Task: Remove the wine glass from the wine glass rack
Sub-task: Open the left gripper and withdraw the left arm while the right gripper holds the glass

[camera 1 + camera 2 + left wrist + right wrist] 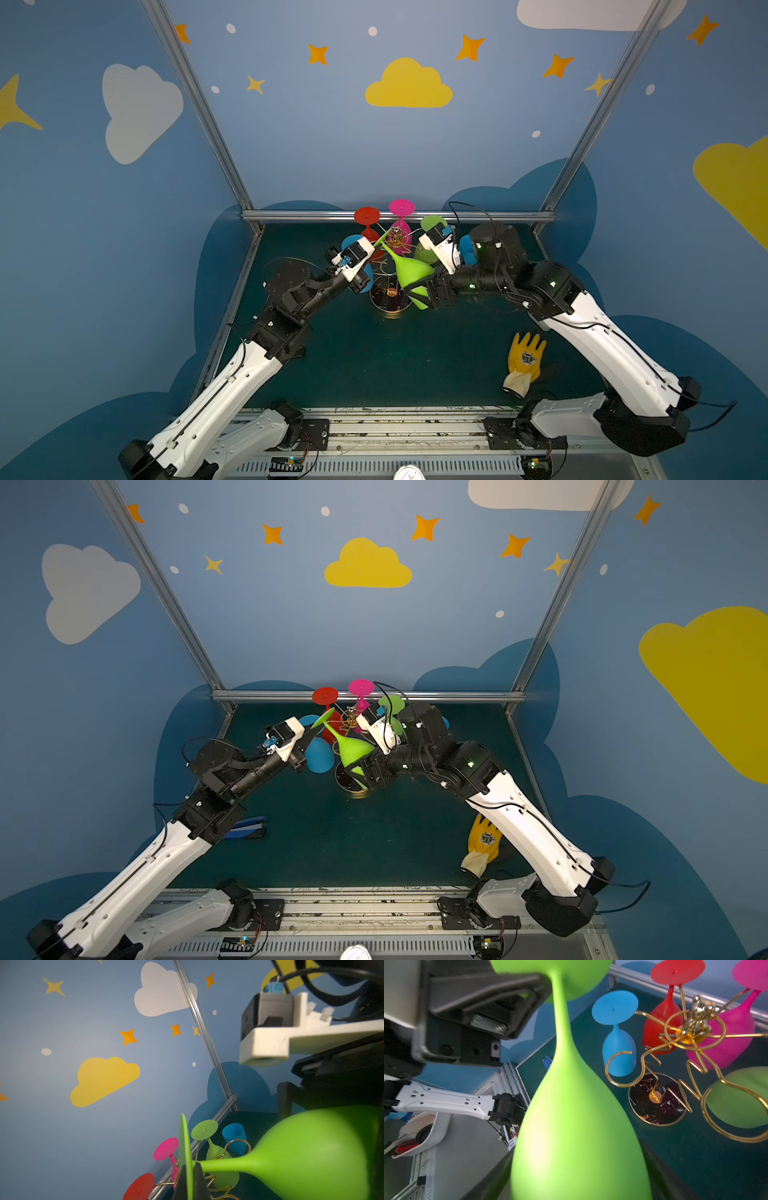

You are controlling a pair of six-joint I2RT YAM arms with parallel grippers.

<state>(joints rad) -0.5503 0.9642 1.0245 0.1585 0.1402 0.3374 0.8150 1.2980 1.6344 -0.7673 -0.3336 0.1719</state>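
Pinching wine glass (409,272) foot, left claw (189,1168), right claw (419,297) flanking bowl

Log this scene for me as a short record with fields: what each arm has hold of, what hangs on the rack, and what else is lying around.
lime glass: tilted, between both arms; looks free of the rack loops
left end effector: shut on the lime glass's foot
right end effector: fingers flank the bowl; contact unclear
on rack, upside down: red glass, pink glass, blue glass, pale green glass
elsewhere: glove on the table; blue cup to the right of the rack
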